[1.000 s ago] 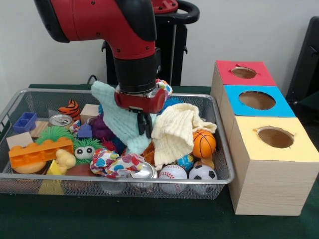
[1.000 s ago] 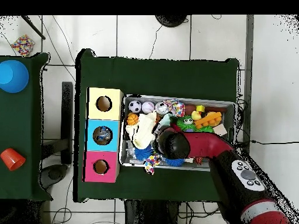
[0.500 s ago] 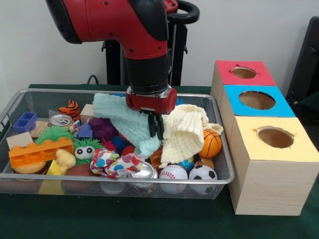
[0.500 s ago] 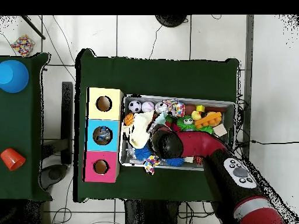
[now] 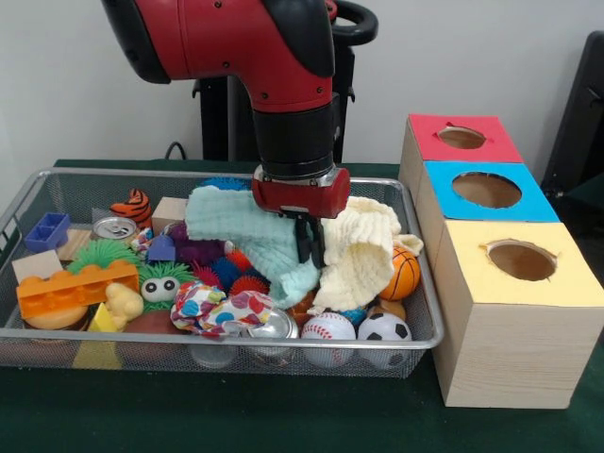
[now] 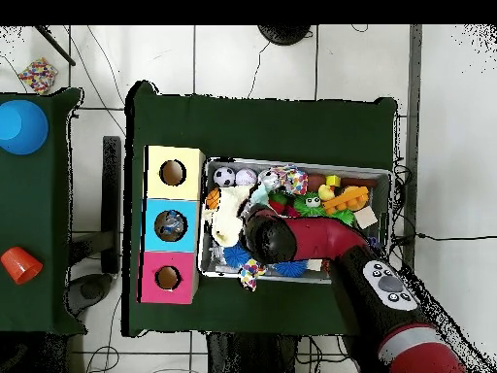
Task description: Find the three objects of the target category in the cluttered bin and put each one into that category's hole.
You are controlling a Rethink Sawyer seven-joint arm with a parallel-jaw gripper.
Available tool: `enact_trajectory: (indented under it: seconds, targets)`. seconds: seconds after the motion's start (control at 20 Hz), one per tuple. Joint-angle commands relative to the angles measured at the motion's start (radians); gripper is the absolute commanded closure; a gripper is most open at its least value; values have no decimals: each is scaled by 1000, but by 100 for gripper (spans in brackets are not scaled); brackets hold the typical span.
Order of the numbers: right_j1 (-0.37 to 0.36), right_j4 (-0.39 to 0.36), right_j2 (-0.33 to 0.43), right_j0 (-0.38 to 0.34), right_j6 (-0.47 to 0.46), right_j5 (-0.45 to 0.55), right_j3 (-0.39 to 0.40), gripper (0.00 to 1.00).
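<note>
My gripper (image 5: 310, 243) hangs over the middle of the wire bin (image 5: 422, 300), shut on a mint-green cloth (image 5: 241, 225) that drapes from it to the left, lifted above the toys. A cream cloth (image 5: 360, 247) lies bunched right beside the gripper, touching the mint one. A flowered cloth (image 5: 223, 308) rests at the bin's front. To the right stand three boxes with holes in their tops: red (image 5: 427, 132), blue (image 5: 442, 179), yellow (image 5: 472, 276). From above, the arm hides the gripper (image 6: 254, 225); the cream cloth (image 6: 229, 214) shows beside it.
The bin holds a basketball (image 5: 406, 274), a baseball (image 5: 327, 327), a soccer ball (image 5: 384, 328), an orange brick (image 5: 75, 288), cans, spiky balls and blocks. From above, another patterned cloth (image 6: 254, 273) hangs over the bin's edge. The blue box (image 6: 155, 210) has something inside.
The gripper has carried the mint cloth to the right, towards the boxes, pushing the cream cloth along. The spiky balls beneath now show more.
</note>
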Motion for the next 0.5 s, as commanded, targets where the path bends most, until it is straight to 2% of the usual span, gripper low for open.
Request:
enact_trajectory:
  seconds: [0.05, 0.5]
  targets:
    - [25, 51, -17, 18, 140, -62, 53, 100]
    - [1, 63, -24, 18, 113, -29, 55, 100]
